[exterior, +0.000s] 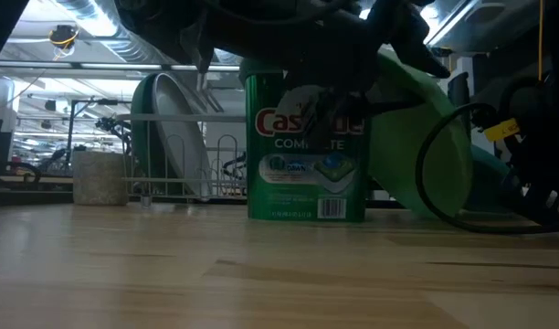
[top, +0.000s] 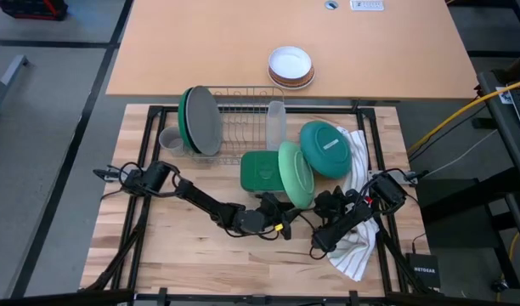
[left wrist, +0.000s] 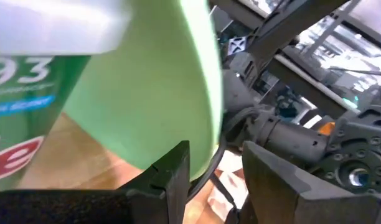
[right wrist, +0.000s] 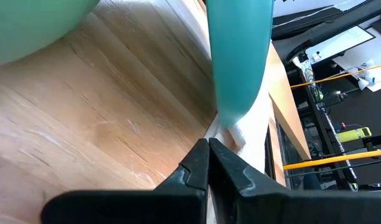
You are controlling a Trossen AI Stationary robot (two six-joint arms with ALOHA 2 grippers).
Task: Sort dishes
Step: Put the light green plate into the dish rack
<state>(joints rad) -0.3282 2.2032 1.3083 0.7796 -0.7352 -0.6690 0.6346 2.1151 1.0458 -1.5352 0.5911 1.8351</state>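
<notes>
A: Wooden table (top: 158, 246) first, biggest thing. Then?
B: Wire rack (top: 243, 127) at the back, dark green plate (top: 185, 119) and grey plate (top: 205, 121) standing on edge in it, small grey mug (top: 170, 140) just beside its left end.
A: Middle?
B: Green detergent box (top: 260, 170) upright. Light green plate (top: 296, 174) leans against its right side, teal plate (top: 325, 148) tilted beyond that, over a white striped towel (top: 355, 246).
A: Grippers?
B: Left gripper (left wrist: 215, 180) has its fingers spread around the light green plate's rim, not clamped. Right gripper (right wrist: 209, 163) clenched, nothing between the fingers, low by the teal plate's edge near the towel.
</notes>
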